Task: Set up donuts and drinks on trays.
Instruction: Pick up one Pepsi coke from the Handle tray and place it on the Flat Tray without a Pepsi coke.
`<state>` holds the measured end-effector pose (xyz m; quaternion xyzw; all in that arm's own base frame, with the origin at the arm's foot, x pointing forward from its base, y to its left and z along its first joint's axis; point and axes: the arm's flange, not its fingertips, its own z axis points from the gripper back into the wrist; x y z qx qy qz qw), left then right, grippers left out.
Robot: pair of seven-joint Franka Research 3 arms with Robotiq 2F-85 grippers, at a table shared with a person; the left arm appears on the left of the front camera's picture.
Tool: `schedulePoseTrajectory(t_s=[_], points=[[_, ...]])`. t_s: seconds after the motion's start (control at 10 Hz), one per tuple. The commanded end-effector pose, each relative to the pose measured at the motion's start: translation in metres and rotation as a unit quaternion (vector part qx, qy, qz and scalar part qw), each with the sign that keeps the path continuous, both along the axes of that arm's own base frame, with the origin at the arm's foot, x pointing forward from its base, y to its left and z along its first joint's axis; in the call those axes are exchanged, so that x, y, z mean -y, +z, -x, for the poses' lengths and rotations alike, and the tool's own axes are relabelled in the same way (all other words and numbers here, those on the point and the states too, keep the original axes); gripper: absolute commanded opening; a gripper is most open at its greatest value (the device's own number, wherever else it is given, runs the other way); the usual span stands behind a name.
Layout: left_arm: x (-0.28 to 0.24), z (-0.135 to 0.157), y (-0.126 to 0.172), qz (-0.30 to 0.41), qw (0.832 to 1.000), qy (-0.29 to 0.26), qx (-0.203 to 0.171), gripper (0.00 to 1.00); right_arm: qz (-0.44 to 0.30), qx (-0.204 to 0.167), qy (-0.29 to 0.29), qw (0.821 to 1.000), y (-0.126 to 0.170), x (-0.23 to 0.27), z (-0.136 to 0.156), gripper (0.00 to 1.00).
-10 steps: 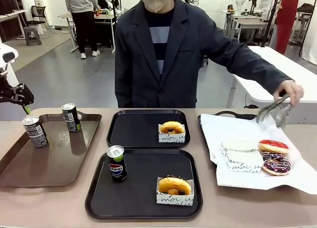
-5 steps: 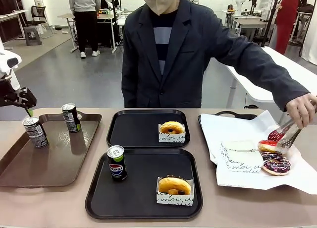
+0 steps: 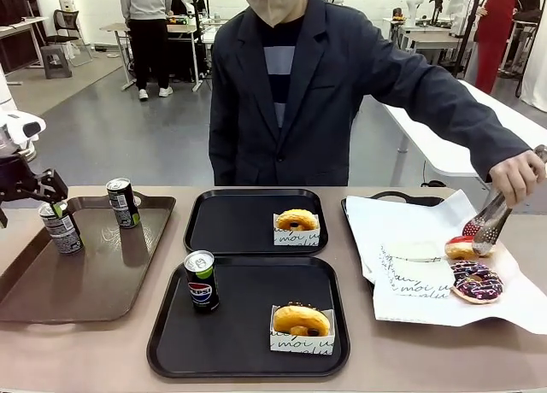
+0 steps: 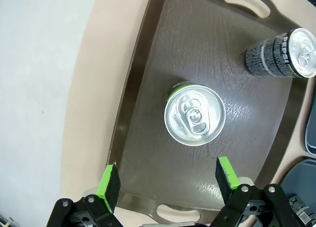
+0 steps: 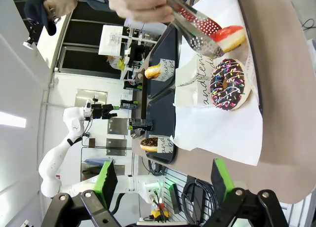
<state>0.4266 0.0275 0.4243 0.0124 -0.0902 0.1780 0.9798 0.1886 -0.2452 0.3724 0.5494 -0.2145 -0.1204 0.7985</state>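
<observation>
The left gripper (image 4: pixel 168 180) hangs wide open just above a silver-topped can (image 4: pixel 195 114) on the brown tray (image 4: pixel 148 64), touching nothing. A second can (image 4: pixel 281 54) stands beyond it. The right gripper (image 5: pixel 165 180) is wide and empty. The black trays (image 3: pixel 248 333) lie well to the left gripper's right.

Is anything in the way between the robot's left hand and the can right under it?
No, nothing visible is. The left hand is open above the can on the brown tray, with only air between them. The other can stands apart, off to one side.
</observation>
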Motion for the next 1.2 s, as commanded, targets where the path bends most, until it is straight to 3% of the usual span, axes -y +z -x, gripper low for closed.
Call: schedulePoseTrajectory(t_s=[0.0, 1.1], points=[[0.001, 0.002, 0.004, -0.004, 1.000, -0.009, 0.006, 1.00, -0.008, 0.017, -0.007, 1.000, 0.000, 0.000, -0.003, 1.00], [0.007, -0.006, -0.023, -0.001, 1.000, -0.022, -0.007, 1.00, -0.008, 0.017, -0.007, 1.000, 0.000, 0.000, -0.003, 1.00]])
